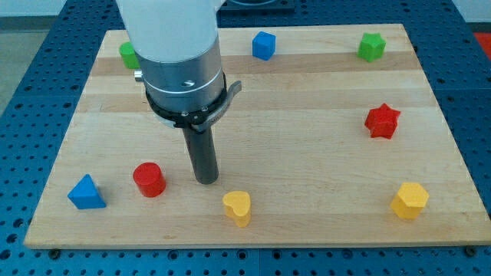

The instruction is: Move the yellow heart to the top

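The yellow heart (pixel 238 207) lies near the board's bottom edge, a little left of centre. My tip (pixel 205 181) rests on the board just up and to the left of the heart, a short gap apart. The red cylinder (pixel 149 179) stands to the left of my tip.
A blue triangle (pixel 85 192) lies at the bottom left. A yellow hexagon (pixel 410 201) lies at the bottom right. A red star (pixel 382 120) is at the right. A green block (pixel 371 46), a blue block (pixel 263 44) and a partly hidden green block (pixel 128 54) line the top of the wooden board (pixel 307 138).
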Controlling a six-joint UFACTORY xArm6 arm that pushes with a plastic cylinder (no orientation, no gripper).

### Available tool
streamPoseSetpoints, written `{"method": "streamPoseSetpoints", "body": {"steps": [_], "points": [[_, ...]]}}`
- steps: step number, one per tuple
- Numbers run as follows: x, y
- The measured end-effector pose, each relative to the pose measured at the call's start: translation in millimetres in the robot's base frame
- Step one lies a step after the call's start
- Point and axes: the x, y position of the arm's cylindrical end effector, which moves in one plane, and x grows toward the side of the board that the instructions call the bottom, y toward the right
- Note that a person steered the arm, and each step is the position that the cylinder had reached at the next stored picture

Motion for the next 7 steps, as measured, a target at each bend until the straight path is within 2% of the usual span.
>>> {"method": "streamPoseSetpoints", "body": {"steps": [1,2,3,4,5,6,7], "points": [[3.1,0.0],[28.1,-5.3],[82.7,-17.9],[86.5,9.8],[64.9,57.3],[68.2,57.3],[38.5,54.8]]}}
